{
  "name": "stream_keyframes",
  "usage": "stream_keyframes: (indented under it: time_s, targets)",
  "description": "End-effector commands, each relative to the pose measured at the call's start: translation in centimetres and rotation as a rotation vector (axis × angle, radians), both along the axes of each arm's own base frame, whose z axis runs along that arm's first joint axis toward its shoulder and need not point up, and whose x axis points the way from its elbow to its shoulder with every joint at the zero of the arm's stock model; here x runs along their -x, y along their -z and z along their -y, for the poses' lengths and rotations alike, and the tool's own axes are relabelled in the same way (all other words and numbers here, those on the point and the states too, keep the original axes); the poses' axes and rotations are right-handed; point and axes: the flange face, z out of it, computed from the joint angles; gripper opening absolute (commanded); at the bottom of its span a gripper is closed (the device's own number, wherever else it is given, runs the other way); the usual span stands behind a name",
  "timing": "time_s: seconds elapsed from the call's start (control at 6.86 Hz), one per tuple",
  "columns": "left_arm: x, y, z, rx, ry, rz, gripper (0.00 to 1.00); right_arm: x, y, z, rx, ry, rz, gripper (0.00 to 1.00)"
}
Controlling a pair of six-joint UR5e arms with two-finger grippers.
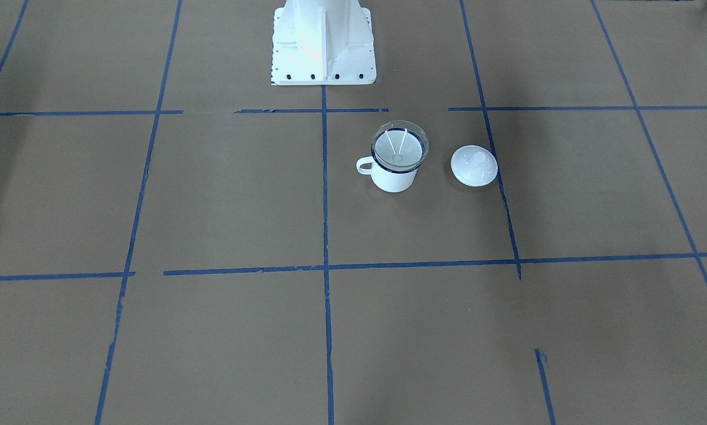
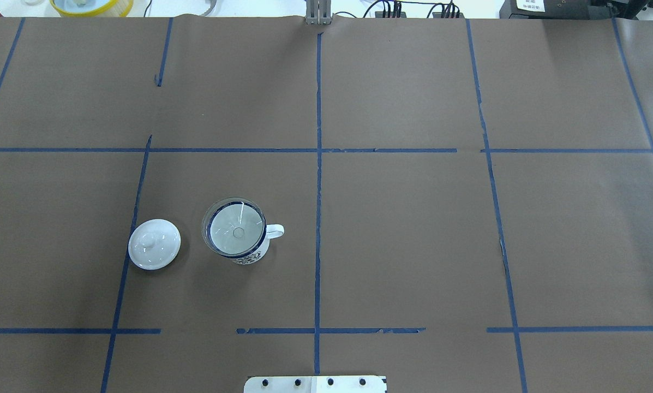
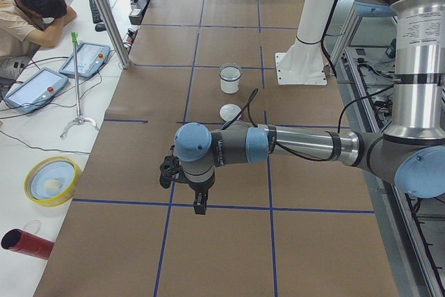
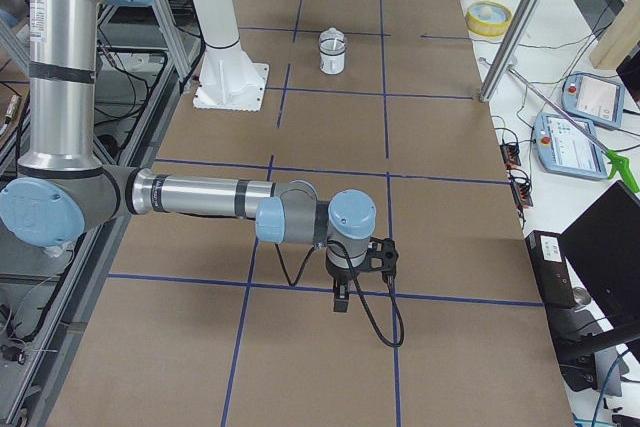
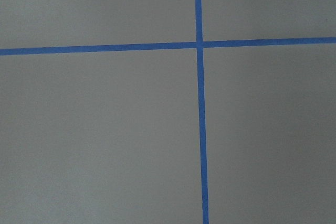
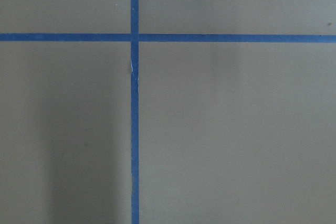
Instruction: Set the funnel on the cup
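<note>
1. Funnel first: the small clear plastic funnel [image 1: 400, 147] with the wide round rim is sitting in the mouth of the white enamel cup [image 1: 394, 179] with the dark blue rim. Its spout points down inside, and it looks level to me.
2. The cup stands upright on the brown paper-covered counter [image 1: 211, 206]. A round white domed lid [image 1: 474, 166] lies just beside it, not touching.
3. Both arms are parked well apart from the cup. The left tool [image 3: 199, 203] and right tool [image 4: 341, 299] hang over bare counter holding nothing that I can see, but from the side I honestly can't tell how the jaws stand.
4. The wrist cams only show blue tape lines [image 5: 199, 129].
5. So I'd call the placing done, nothing obvious left.
</note>
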Motion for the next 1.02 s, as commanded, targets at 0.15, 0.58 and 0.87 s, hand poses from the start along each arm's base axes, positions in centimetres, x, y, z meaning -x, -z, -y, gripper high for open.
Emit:
stream_keyframes:
  time_s: [0.15, 0.58, 0.87]
  targets:
    - [0.01, -0.26, -0.23, 0.006, 0.0, 0.003, 1.0, 0.0, 0.0, 0.0, 0.0, 0.0, 0.0, 1.0]
    - [0.0, -0.55, -0.32, 0.011, -0.001, 0.002, 1.0, 0.0, 0.0, 0.0, 0.0, 0.0, 0.0, 1.0]
    - [0.38, -0.71, -0.31, 0.011, -0.006, 0.055, 1.0, 0.0, 0.0, 0.0, 0.0, 0.0, 0.0, 1.0]
